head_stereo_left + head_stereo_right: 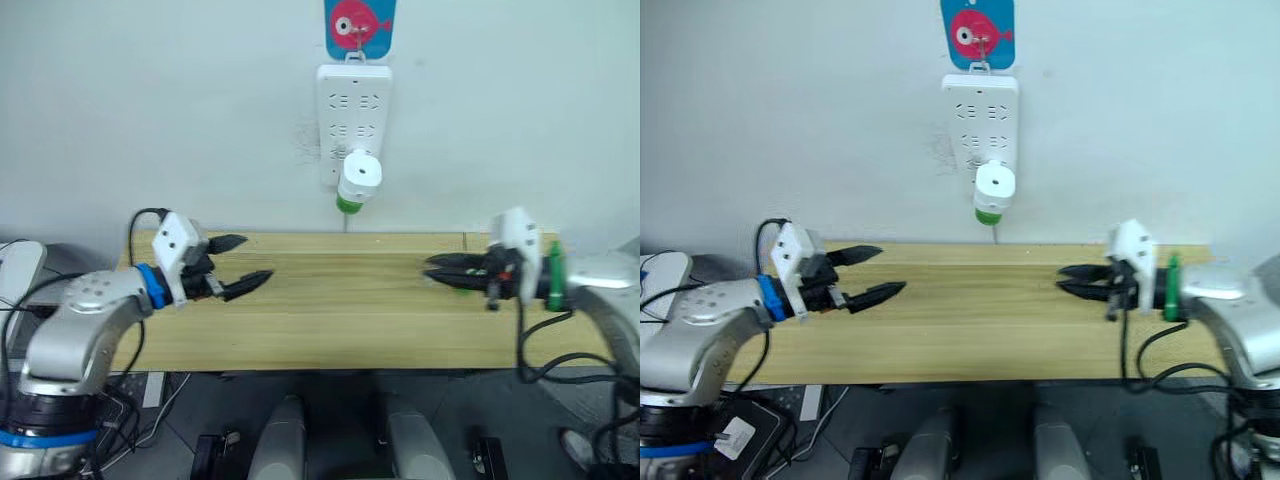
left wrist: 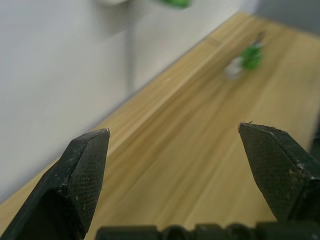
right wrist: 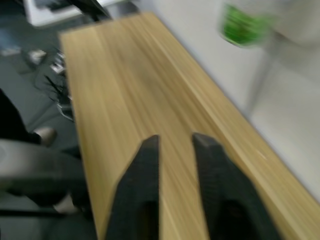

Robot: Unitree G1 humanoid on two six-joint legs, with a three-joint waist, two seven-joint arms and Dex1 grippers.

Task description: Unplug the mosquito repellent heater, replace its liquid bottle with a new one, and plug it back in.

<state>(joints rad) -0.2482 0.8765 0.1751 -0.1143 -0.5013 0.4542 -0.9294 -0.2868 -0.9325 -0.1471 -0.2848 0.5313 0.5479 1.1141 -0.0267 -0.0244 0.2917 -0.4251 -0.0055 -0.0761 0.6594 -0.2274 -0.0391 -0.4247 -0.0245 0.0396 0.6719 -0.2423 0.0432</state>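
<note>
The white mosquito repellent heater [image 1: 359, 172] is plugged into the lower part of the white power strip [image 1: 353, 105] on the wall. Its liquid bottle [image 1: 347, 204] shows as a green end under it. My left gripper [image 1: 255, 258] hovers open over the left side of the wooden table [image 1: 340, 320], holding nothing. My right gripper [image 1: 430, 268] hangs well above the table's right side, its fingers a narrow gap apart with nothing between them. A small green and white thing [image 2: 245, 59], blurred, lies on the table under the right gripper.
A blue card with a pink fish [image 1: 359, 25] hangs above the power strip. The wall stands right behind the table's far edge. Cables trail on the floor at the left [image 1: 120, 400].
</note>
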